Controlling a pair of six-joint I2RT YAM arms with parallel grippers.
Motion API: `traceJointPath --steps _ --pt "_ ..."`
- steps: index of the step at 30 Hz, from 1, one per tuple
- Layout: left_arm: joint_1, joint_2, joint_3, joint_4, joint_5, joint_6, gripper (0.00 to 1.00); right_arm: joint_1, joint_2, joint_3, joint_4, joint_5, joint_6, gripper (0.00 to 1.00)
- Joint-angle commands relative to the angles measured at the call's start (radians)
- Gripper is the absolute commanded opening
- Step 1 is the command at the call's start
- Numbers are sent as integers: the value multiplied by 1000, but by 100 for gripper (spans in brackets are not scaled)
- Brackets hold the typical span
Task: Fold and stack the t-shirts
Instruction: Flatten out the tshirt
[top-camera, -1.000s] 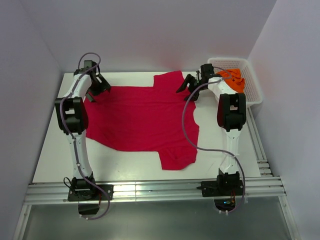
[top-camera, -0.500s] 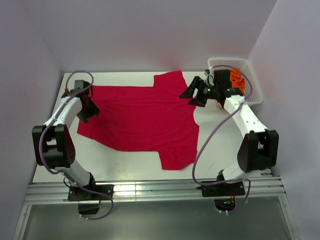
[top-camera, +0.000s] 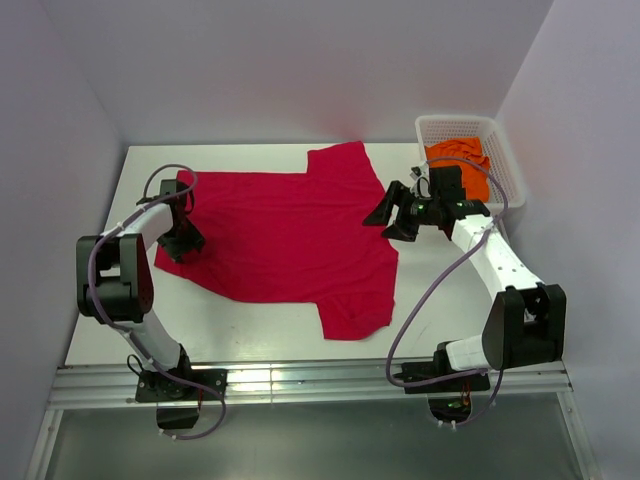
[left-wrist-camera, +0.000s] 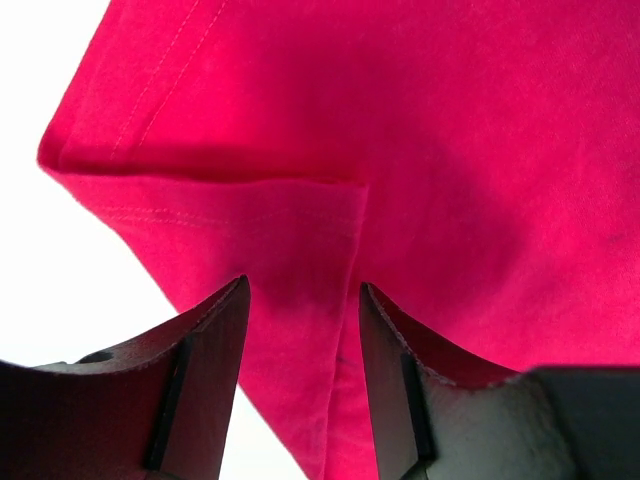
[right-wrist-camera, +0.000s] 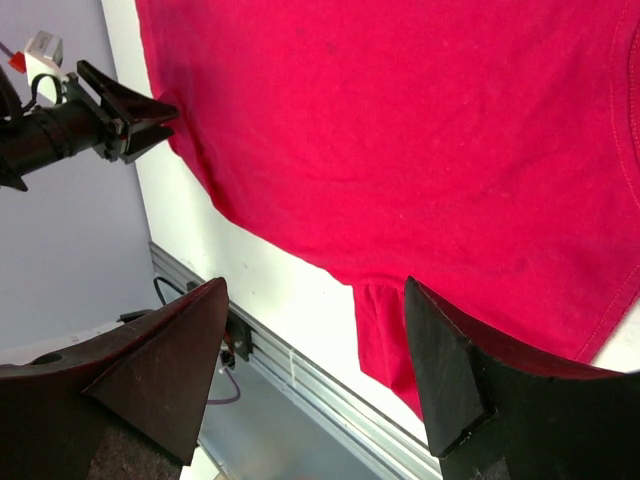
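Top view: the red t-shirt (top-camera: 290, 235) lies spread flat on the table (top-camera: 250, 335). Its long axis runs left to right, hem toward the left arm, neck toward the right, sleeves pointing far and near. The left gripper (top-camera: 186, 240) is at the hem edge and the right gripper (top-camera: 393, 214) hangs by the neck edge. The orange t-shirt (top-camera: 460, 162) is bunched in the basket (top-camera: 508, 165).

Left wrist view: jaws a narrow gap apart, nothing pinched, a doubled-over hem corner just ahead of them.

Right wrist view: jaws wide and empty, shirt spread out below and ahead.

My guess is each arm grabs its own nearest end.
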Motion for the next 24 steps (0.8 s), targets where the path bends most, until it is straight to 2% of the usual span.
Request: traceJointPath --steps 1,9,13,17,24 --pt "-4 11 39 37 -17 -21 53 2 -26 29 -20 12 -27 78" --pt "-6 72 36 41 -37 -12 49 4 -14 41 -37 19 -33 78" --pt "-6 94 43 34 -42 -9 38 4 -3 46 -44 25 -38 78" --pt "-6 98 65 20 -52 -6 31 4 2 41 -39 27 -43 77" --pt "-7 55 98 -37 -71 -9 33 2 22 38 -30 25 -43 77"
